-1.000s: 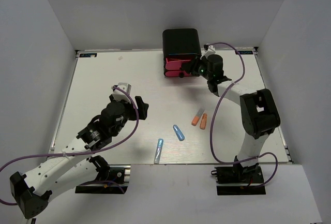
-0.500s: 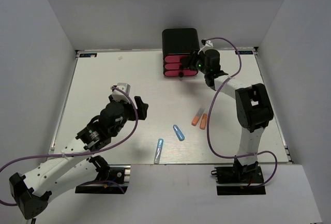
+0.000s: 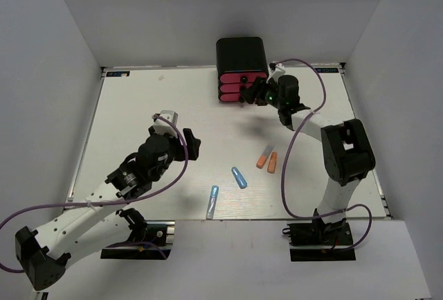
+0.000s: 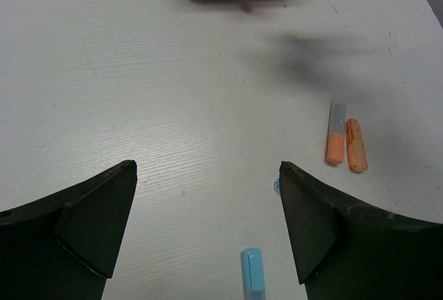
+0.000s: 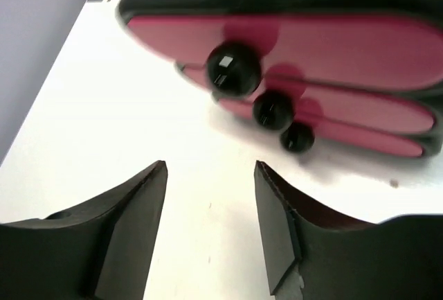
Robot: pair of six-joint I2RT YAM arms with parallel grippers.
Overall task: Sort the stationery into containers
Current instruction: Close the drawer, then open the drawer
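Lying loose on the white table [image 3: 131, 106], toward its near edge: four pieces of stationery, none held. The two orange markers [image 3: 267, 161] sit side by side, touching or nearly so. In the left wrist view one has a greyish upper half. The short blue marker [image 3: 239, 177] lies a little to their left and nearer the arms. The light blue pen [image 3: 212, 201] is closest to the near edge, apart from the others.

The black cabinet [image 3: 241, 55] stands at the far edge, right of centre and well apart from the pens. Its three pink drawers [image 3: 232, 86] are stacked in the front, each with a round black knob [image 5: 234, 68]. The fronts look pushed in, roughly flush.

The right gripper [image 3: 255, 95] is just in front of the drawers, at their right side. Its jaws are spread with nothing between them. Its wrist view shows the knobs beyond the fingertips, no contact.

The left gripper [image 3: 188, 145] is over bare table left of the pens, pointing toward the cabinet. Its jaws are wide apart and empty. In its wrist view the light blue pen shows low in frame, between the two fingers.
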